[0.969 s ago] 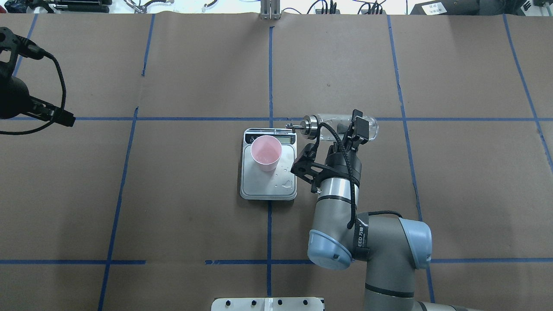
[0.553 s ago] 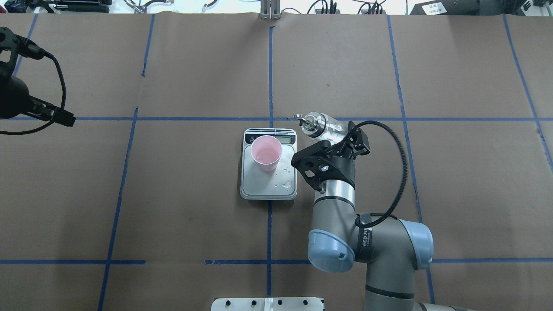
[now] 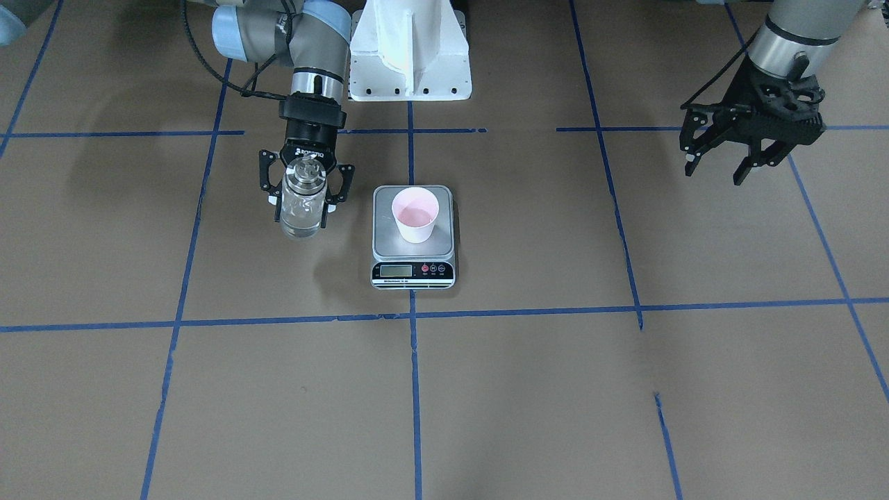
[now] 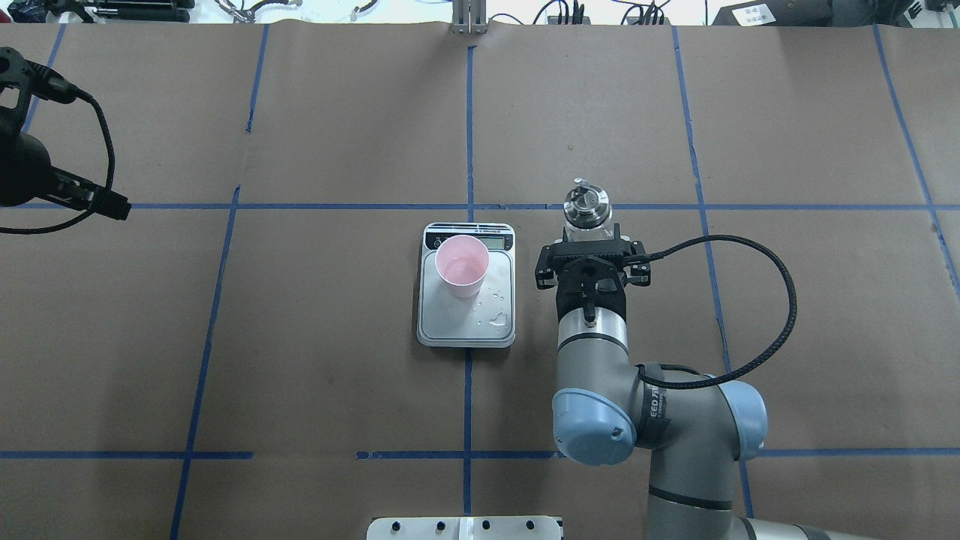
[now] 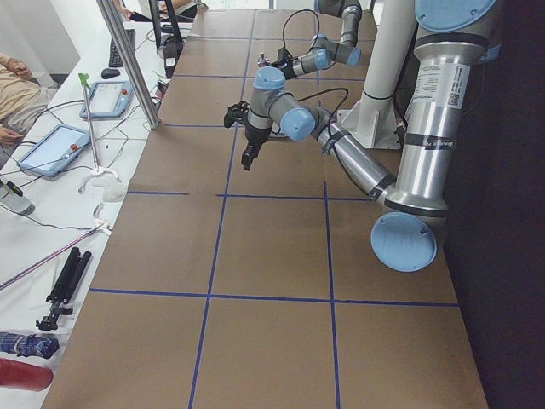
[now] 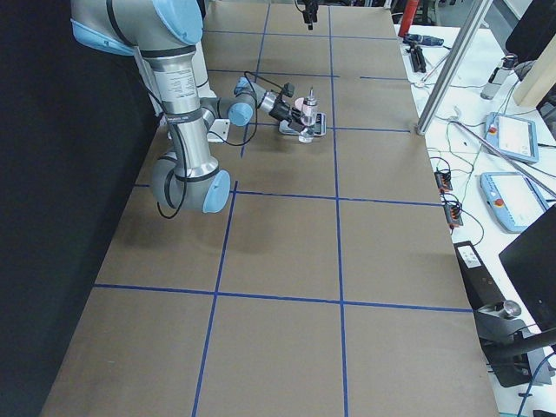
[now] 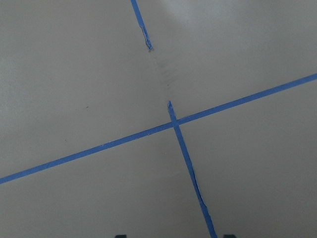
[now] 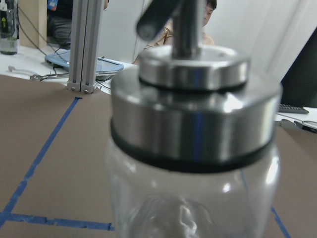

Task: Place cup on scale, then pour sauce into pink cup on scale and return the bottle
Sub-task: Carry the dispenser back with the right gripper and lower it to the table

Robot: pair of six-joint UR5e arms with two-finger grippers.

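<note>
The pink cup [image 4: 463, 264] stands on the far half of the scale [image 4: 465, 328], with clear liquid in its bottom [image 3: 415, 217]. Water drops lie on the scale's platform beside it. My right gripper [image 4: 590, 241] is shut on the clear glass bottle [image 4: 587, 206] and holds it upright to the right of the scale, apart from it. The bottle [image 3: 303, 205] shows a silver collar and spout [image 8: 195, 134]. Its base is clear of the table. My left gripper [image 3: 753, 149] hangs open and empty far off to the left side.
Brown paper with blue tape lines [image 4: 469, 112] covers the table. The white robot base [image 3: 410, 48] is at the near edge. An aluminium post [image 4: 469, 19] stands at the far edge. Tablets and cables [image 6: 512, 139] lie beyond it.
The right wrist has turned the bottle from lying level, spout toward the cup, to upright. The bottle has also moved a little to the right, away from the scale.
</note>
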